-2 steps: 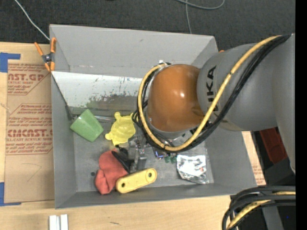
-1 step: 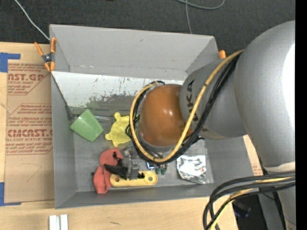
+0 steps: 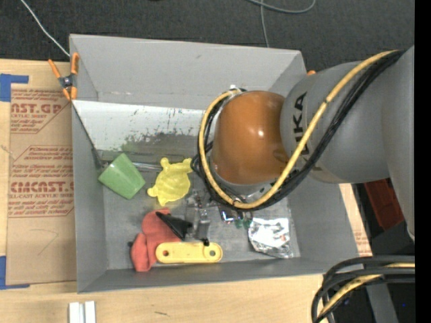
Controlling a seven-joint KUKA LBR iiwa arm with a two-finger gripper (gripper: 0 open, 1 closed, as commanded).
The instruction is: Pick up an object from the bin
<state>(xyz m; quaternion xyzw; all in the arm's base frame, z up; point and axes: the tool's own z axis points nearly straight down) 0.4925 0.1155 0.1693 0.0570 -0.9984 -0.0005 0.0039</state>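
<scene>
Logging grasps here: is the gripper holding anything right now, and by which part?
Cannot tell. The gripper sits low beside a black piece and a yellow bar, nothing visibly gripped.

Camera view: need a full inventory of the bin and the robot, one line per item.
Bin: 1, grey metal, centre of view
Cup-shaped piece: 1, green, left side of the floor
Soft figure: 1, yellow, middle, right of the green piece
Soft lump: 1, red, front left
Wedge-like piece: 1, black, front middle, on the red lump's right edge
Flat bar: 1, yellow, front, touching the red lump
Crumpled packet: 1, silver-white, front right
Arm: 1, grey, orange cover, from the right
Hand: 1, metal, low, just above the yellow bar
</scene>
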